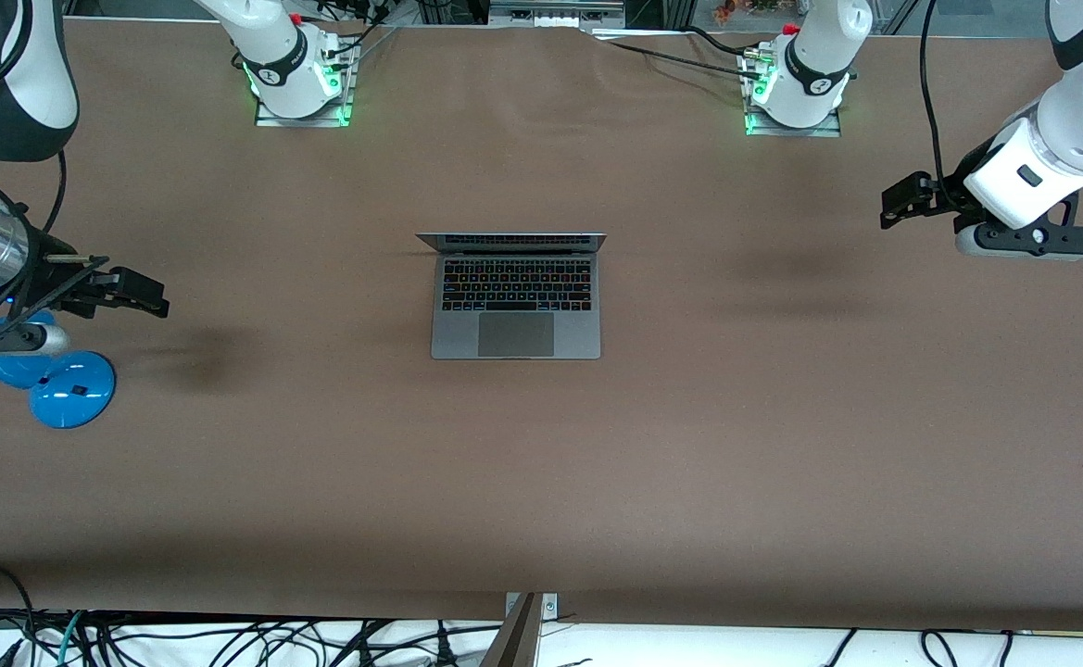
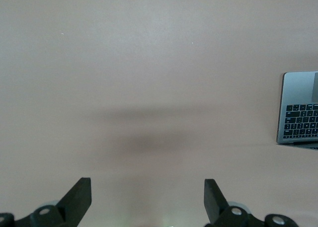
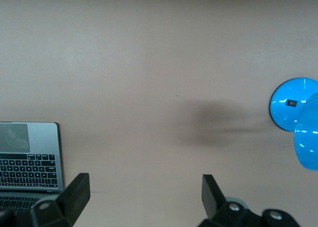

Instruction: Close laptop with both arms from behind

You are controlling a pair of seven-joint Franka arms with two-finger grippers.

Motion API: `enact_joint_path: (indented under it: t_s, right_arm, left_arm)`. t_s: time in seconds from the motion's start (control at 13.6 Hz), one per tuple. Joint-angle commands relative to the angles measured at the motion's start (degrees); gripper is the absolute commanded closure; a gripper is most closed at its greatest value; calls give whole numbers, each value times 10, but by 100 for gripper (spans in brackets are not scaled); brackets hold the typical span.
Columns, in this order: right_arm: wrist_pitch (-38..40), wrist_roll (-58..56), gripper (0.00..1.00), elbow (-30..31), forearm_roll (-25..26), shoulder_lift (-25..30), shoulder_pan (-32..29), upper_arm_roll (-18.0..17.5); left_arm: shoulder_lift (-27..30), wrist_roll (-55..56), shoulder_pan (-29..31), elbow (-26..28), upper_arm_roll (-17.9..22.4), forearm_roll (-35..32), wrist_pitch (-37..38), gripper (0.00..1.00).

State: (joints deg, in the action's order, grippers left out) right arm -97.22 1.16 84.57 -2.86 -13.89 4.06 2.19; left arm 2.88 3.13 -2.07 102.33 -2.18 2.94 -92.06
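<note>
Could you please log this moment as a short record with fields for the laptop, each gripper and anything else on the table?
laptop: open, lid upright, mid-table, untouched
left gripper: open, in the air over bare table toward the left arm's end
right gripper: open, in the air over bare table toward the right arm's end
blue desk lamp: near the right gripper
table: brown

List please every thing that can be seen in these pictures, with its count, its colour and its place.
laptop: one, grey with black keys, open, at the middle of the table.
lamp: one, blue, toward the right arm's end of the table, slightly nearer the front camera than the laptop.
table: one, brown, under everything.
cables: many, black, along the table's edge nearest the front camera.
left gripper: one, black, jaws open, over bare table toward the left arm's end.
right gripper: one, black, jaws open, over bare table near the lamp.
</note>
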Motion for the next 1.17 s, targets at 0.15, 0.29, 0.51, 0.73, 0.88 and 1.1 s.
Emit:
enact_joint_path:
  t_s: [0.15,0.29,0.51,0.73,0.88,1.1]
  right_arm:
    - [7,-7,0,7,0,13,-3,-2]
    - [6,-5,0,8,2,13,-2,-2]
    - [6,-2,0,7,23,13,-2,-2]
    - [7,-4,0,6,26,13,-2,0]
    - [8,-4,0,6,27,13,-2,-1]
    - [8,-4,0,6,35,13,-1,-3]
  left_arm:
    - [-8,6,5,-16,-10,-6,1,0]
    - [-13,11,3,-27,-10,-14,0,0]
    - [-23,13,0,-25,-9,-14,-2,0]
    - [-26,13,4,-21,-9,-11,-4,0]
    - [-26,13,1,-22,-9,-12,-8,0]
    - [-26,13,-1,-23,-9,-11,-8,0]
